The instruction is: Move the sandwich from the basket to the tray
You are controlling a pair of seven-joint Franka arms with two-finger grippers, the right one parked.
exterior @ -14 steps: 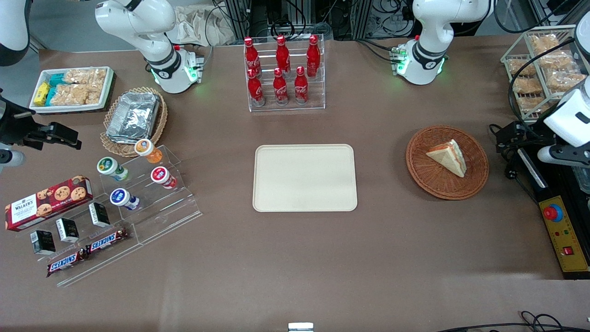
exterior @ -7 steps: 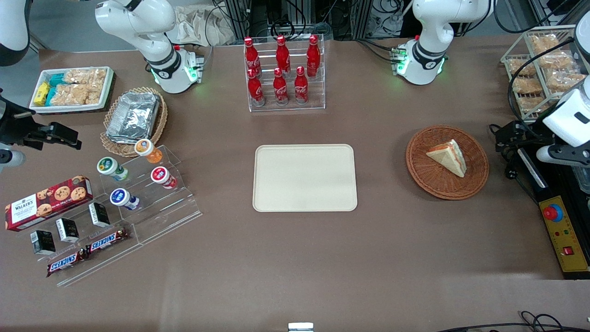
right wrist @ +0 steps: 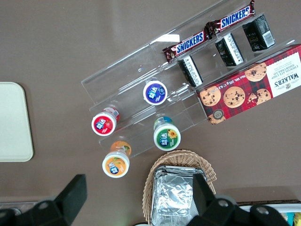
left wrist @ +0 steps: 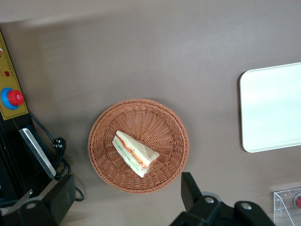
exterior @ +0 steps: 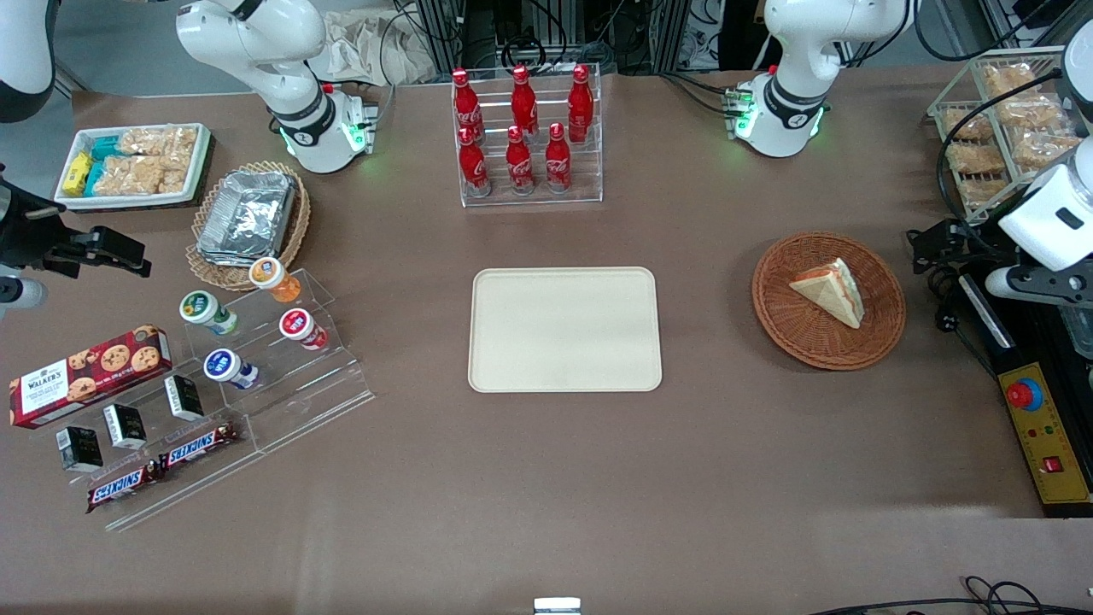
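Note:
The sandwich (exterior: 830,291) (left wrist: 134,153), a white-bread wedge with orange and green filling at its edge, lies in the round reddish-brown basket (exterior: 798,335) (left wrist: 164,122) toward the working arm's end of the table. The cream tray (exterior: 564,330) (left wrist: 273,108) lies bare at the table's middle. My gripper (exterior: 935,243) (left wrist: 124,197) hangs above the table edge beside the basket, apart from it. It is open, with its black fingers (left wrist: 189,188) spread wide and nothing between them.
A yellow control box with a red button (exterior: 1024,395) (left wrist: 15,98) and cables (exterior: 948,320) lie under the working arm. A wire rack of bagged snacks (exterior: 999,128) stands farther back. A rack of red bottles (exterior: 525,137) stands farther from the camera than the tray.
My gripper and wrist have shifted slightly away from the front camera. The sandwich, basket and tray have not moved.

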